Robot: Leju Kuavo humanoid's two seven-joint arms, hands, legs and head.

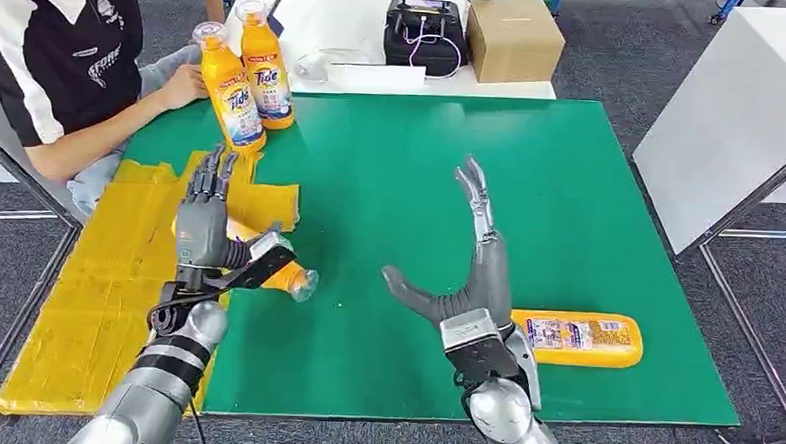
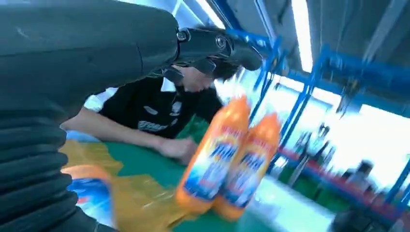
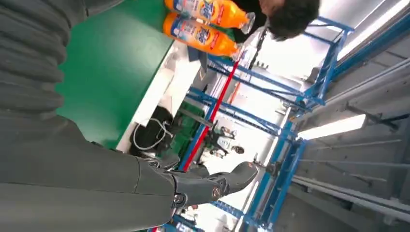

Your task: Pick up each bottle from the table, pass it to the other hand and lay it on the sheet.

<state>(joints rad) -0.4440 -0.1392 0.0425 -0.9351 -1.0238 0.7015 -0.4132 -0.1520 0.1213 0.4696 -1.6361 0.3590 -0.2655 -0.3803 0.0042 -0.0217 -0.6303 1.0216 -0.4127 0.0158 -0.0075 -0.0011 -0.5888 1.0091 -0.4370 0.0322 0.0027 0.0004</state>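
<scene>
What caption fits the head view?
Open right hand and left hand above green mat; orange plastic bottle lying, two standing.

- Glossy orange plastic bottles (image 1: 247, 76) stand on the matt green table cover (image 1: 391, 182).
- Beside them lies a crinkled yellow sheet (image 1: 95, 299).
- Behind: a matt cardboard box (image 1: 514, 37).

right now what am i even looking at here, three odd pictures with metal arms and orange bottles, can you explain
This is a humanoid robot with two silver arms ending in many-fingered hands. The big picture is its own view from its head, looking down at a green table. The other two come from cameras at each wrist, so they look tilted.

The left hand is over a yellow sheet, with an orange bottle lying under it; I cannot tell if it grips it. The right hand is open and holds nothing. Another bottle lies beside it, and two upright bottles stand near a seated person.
</scene>
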